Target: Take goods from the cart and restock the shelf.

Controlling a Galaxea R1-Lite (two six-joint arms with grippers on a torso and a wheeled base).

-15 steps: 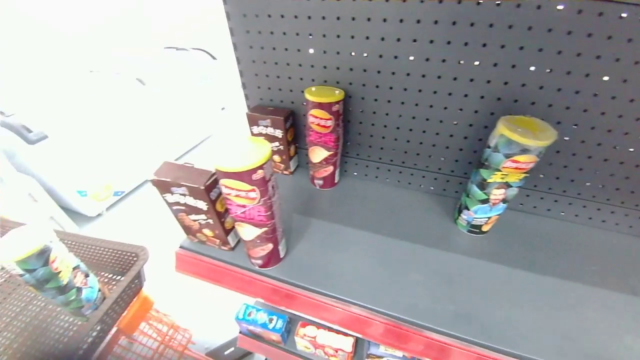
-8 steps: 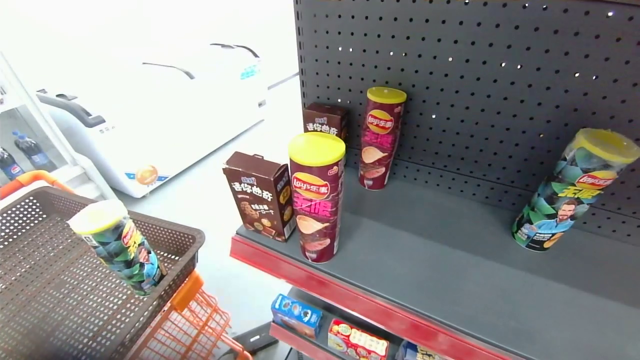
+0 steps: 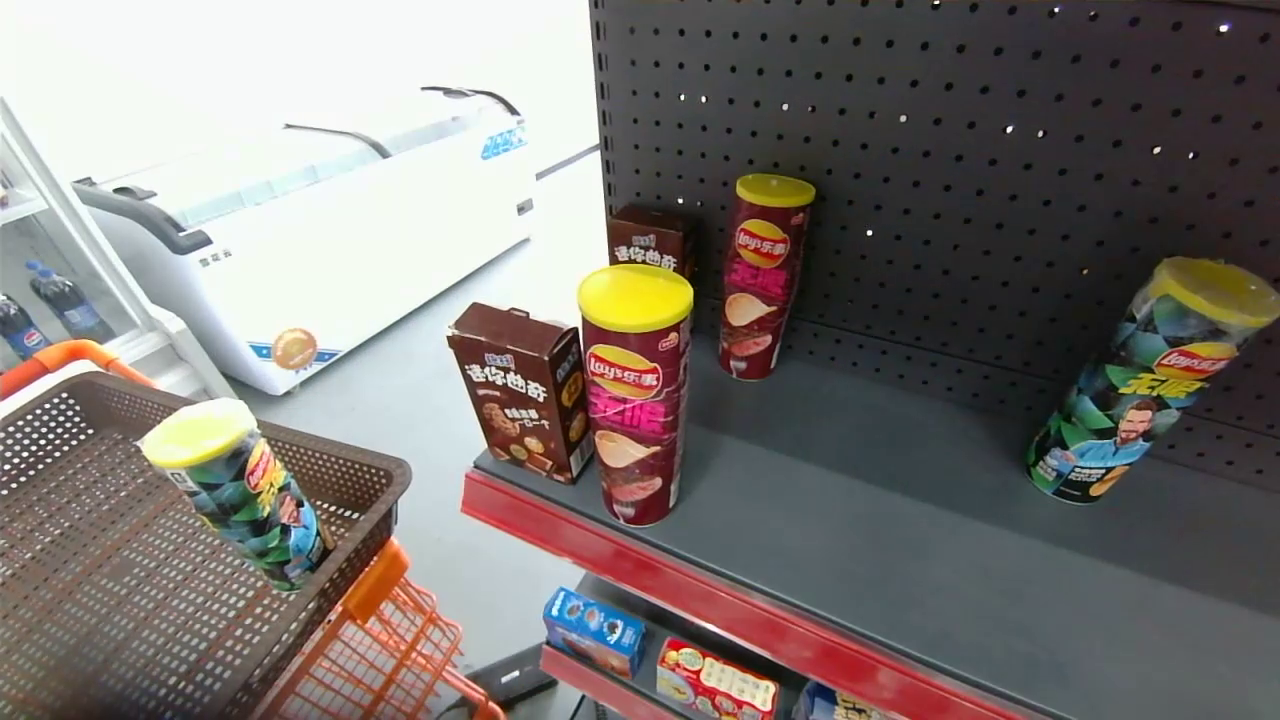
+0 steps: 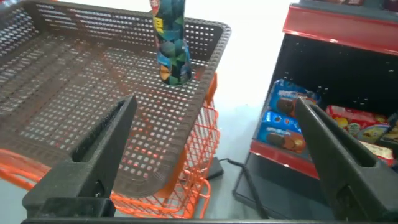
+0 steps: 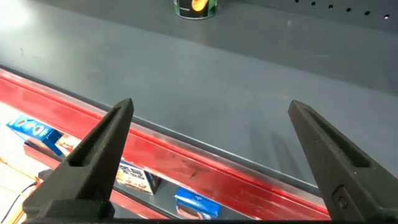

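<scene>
A green-and-blue chip can (image 3: 235, 490) with a yellow lid stands in the cart's brown mesh basket (image 3: 350, 470). The left wrist view shows the same can (image 4: 171, 43) by the basket's far rim. My left gripper (image 4: 214, 102) is open and empty, low beside the basket (image 4: 74, 81) and short of the can. My right gripper (image 5: 211, 107) is open and empty just above the grey shelf board (image 5: 249, 81), near its red front edge (image 5: 186, 155). On the shelf (image 3: 850, 520) stand two maroon cans (image 3: 635, 395) (image 3: 765, 275). A matching green can (image 3: 1150, 380) stands in front of the pegboard.
Two brown cookie boxes (image 3: 520, 390) (image 3: 652, 240) stand at the shelf's left end. A lower shelf holds small snack packs (image 3: 600, 630). A white chest freezer (image 3: 300, 230) and a drinks fridge (image 3: 40, 300) stand behind the orange cart (image 3: 400, 640). Perforated pegboard (image 3: 900, 150) backs the shelf.
The head camera swung left during the first half second, bringing more of the cart basket into view. The goods stand where they were.
</scene>
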